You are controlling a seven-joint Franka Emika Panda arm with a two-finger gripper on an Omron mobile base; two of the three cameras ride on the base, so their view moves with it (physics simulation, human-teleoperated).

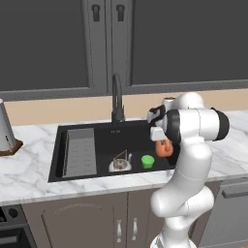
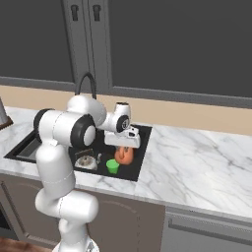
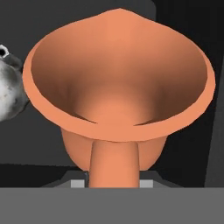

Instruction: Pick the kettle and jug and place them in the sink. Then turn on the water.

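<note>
My gripper (image 1: 162,143) is shut on the terracotta-orange jug (image 1: 165,149), which hangs upright under the hand over the right end of the black sink (image 1: 109,138). In the hand view I look down into the jug's flared mouth (image 3: 118,87), and its loop handle sits between my fingertips at the bottom. The silver kettle (image 1: 120,164) with its wire handle stands on the sink floor, left of the jug. From the right base view the jug (image 2: 124,155) hangs below the gripper (image 2: 123,148), with the kettle (image 2: 86,161) beside it. No stream falls from the dark faucet (image 1: 116,97).
A small green cup (image 1: 147,161) stands in the sink between kettle and jug. A grey ribbed tray (image 1: 80,152) lines the sink's left side. A tall whitish appliance (image 1: 5,128) sits on the marble counter at far left. Dark cabinets hang above.
</note>
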